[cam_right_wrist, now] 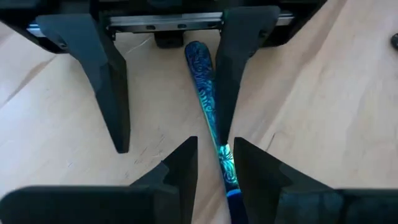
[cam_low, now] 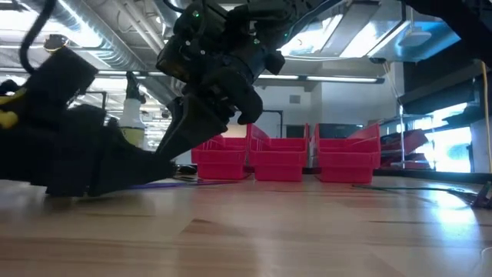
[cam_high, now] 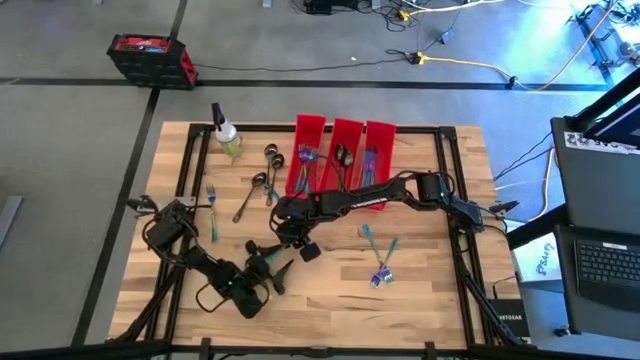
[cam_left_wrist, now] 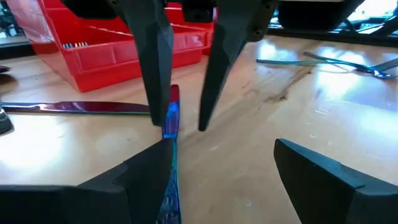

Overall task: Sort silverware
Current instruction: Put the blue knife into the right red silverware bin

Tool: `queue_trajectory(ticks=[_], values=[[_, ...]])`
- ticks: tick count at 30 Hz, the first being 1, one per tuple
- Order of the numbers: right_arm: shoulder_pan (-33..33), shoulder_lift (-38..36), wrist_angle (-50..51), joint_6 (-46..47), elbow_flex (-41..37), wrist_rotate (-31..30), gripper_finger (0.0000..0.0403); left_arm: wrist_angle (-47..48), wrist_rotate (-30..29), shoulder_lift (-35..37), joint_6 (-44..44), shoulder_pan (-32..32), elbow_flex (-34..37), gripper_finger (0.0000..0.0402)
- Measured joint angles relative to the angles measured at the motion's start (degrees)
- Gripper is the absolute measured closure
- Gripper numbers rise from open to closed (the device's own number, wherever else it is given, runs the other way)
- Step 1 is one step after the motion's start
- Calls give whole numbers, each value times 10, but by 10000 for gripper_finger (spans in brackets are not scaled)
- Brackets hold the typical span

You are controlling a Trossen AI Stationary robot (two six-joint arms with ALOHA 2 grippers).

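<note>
Counter [cam_high: 420, 290], then red bins [cam_high: 345, 150] at its far edge. Mid-counter, right gripper [cam_right_wrist: 214, 152], fingers part open and empty above a blue knife [cam_right_wrist: 208, 93]; left gripper [cam_left_wrist: 217, 162], fingers apart, straddles its handle. Pick-up step; next likely: lift clear, carry to matching bin.

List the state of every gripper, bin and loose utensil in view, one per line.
Left gripper: fingers open, astride the handle.
Right gripper: fingers part open and empty, above the iridescent blue utensil handle.
Three red plastic bins: upright, holding silverware.
Dark grey spoons: lying loose on the table.
</note>
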State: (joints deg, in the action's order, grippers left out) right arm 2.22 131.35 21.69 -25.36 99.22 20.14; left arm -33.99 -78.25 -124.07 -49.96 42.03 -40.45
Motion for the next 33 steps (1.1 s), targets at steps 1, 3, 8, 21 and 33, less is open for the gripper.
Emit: queue_trajectory(ticks=[1,3,8,21,33], values=[[0,0,0,0,0,0,315,0,2,1,1,-5,0,134],[0,0,4,0,0,0,315,2,3,5,1,-10,1,137],[0,0,12,13,0,1,315,20,2,23,22,-15,1,154],[0,0,20,6,0,11,315,224,52,141,-57,-1,3,161],[0,0,20,0,0,15,315,420,49,148,-311,30,18,160]])
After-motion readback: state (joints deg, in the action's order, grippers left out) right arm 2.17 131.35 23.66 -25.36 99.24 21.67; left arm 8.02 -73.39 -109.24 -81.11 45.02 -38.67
